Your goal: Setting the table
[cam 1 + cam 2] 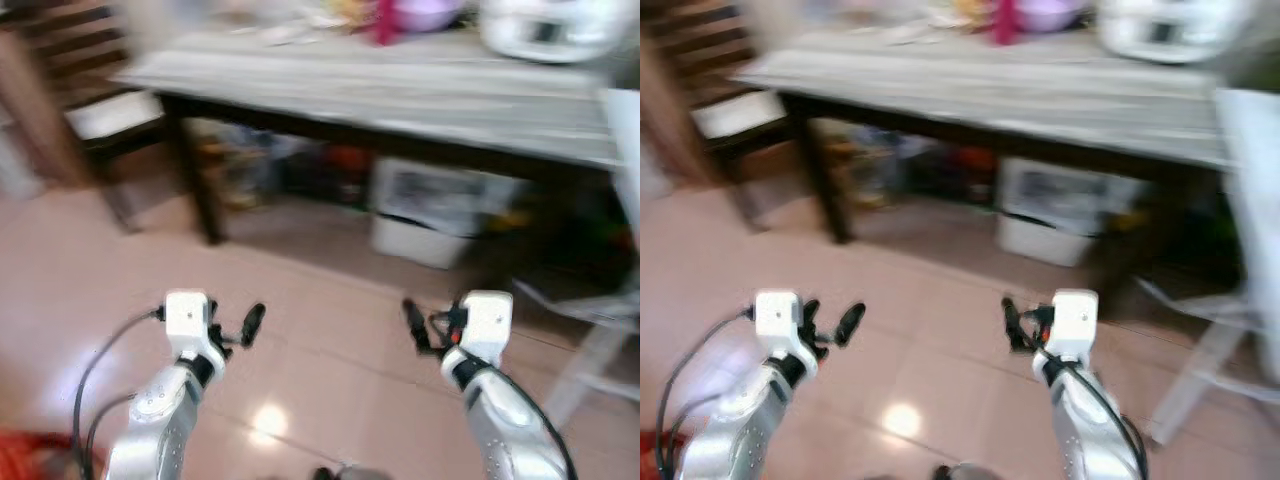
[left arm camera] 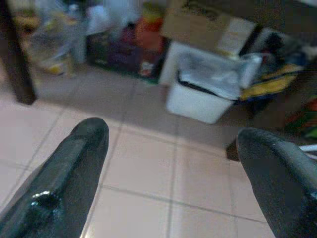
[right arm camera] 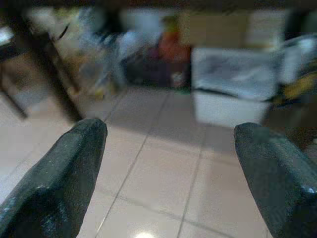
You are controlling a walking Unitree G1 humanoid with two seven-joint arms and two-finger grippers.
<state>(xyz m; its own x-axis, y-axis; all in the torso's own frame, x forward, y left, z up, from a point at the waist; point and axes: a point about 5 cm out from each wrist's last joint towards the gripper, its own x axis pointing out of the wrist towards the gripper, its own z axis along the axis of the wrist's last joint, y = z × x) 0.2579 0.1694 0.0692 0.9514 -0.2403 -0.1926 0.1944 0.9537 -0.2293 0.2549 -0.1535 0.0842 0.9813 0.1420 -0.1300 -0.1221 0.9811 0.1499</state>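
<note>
A long table (image 1: 400, 100) with a pale top and dark legs stands ahead of me, blurred. At its far side sit a purple bowl (image 1: 425, 12), a red item (image 1: 385, 20) and a white appliance (image 1: 545, 30). My left gripper (image 1: 235, 325) and right gripper (image 1: 425, 325) are held out low over the tiled floor, short of the table. In the wrist views the left gripper (image 2: 171, 134) and the right gripper (image 3: 171, 131) each have their fingers spread wide with only floor between them. Both are open and hold nothing.
A white bin (image 1: 440, 215) and cluttered bags and boxes fill the space under the table. A wooden chair (image 1: 90, 90) with a white cushion stands at the left end. A white frame (image 1: 600, 340) stands at the right. Pink tiles lie between me and the table.
</note>
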